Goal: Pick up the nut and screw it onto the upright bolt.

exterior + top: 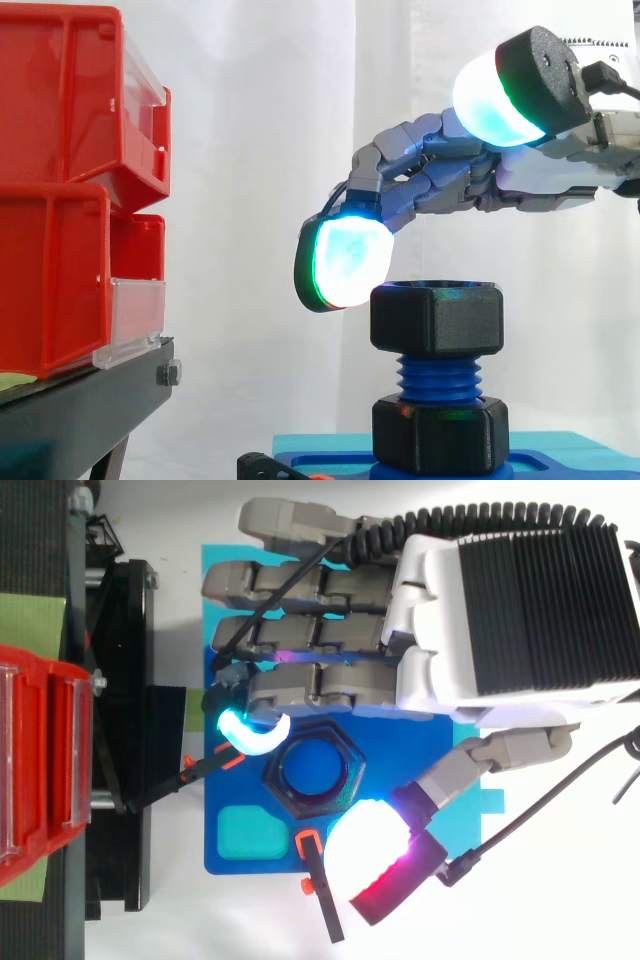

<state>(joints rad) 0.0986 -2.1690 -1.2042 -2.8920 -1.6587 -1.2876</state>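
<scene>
A black hex nut (437, 318) sits level on the top of the upright blue bolt (438, 378), and the bolt's blue end shows through its hole in the top view (318, 765). A second black nut (440, 435) sits at the bolt's foot on the blue base (228, 780). My hand (540, 190) hovers over the bolt, reaching in from the right, open. One glowing fingertip (345, 262) hangs at the top nut's upper left edge, touching it or nearly so. The thumb pad (495, 100) is raised well above the nut and holds nothing.
Red bins (60, 200) are stacked on a black stand (80, 410) to the left of the bolt. A teal pad (245, 832) lies in the base's corner. Small black clamps with orange tips (318, 880) stick out at the base's edges.
</scene>
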